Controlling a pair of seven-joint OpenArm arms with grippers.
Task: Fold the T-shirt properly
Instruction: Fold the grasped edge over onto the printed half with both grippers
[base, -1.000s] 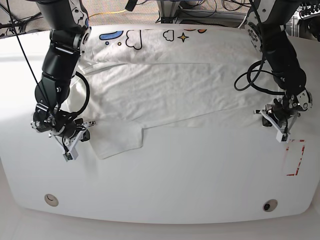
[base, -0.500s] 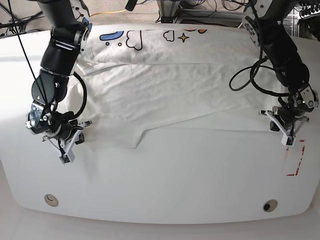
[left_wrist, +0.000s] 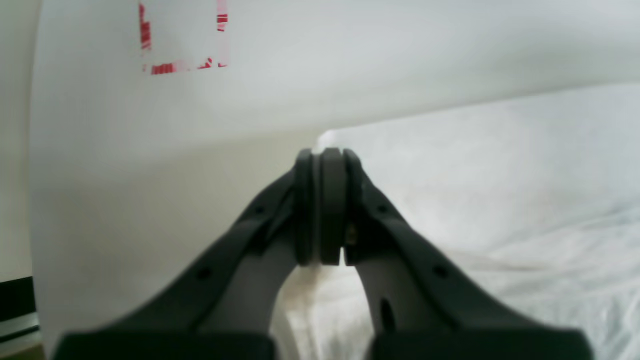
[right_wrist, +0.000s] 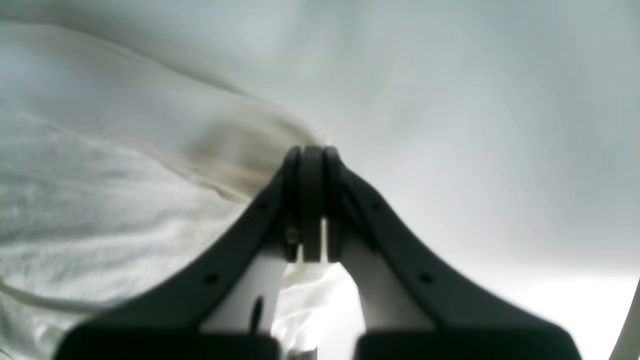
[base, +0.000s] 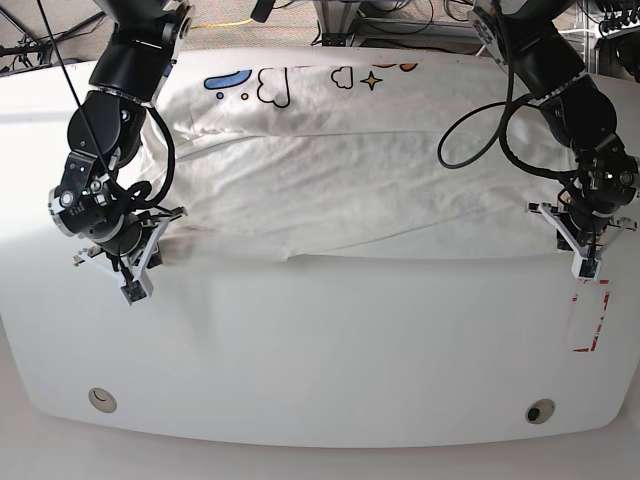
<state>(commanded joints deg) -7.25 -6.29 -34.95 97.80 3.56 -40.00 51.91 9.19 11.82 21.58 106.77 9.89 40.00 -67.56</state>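
On one table (base: 320, 370), one T-shirt (base: 350, 170) (two grippers pinching).

A white table (base: 320, 370) with rounded corners is seen; two round holes (base: 101, 400) are set near its front edge. A red dashed rectangle (base: 588, 316) is marked at one side. Cables (base: 225, 22) and grey floor are seen beyond.
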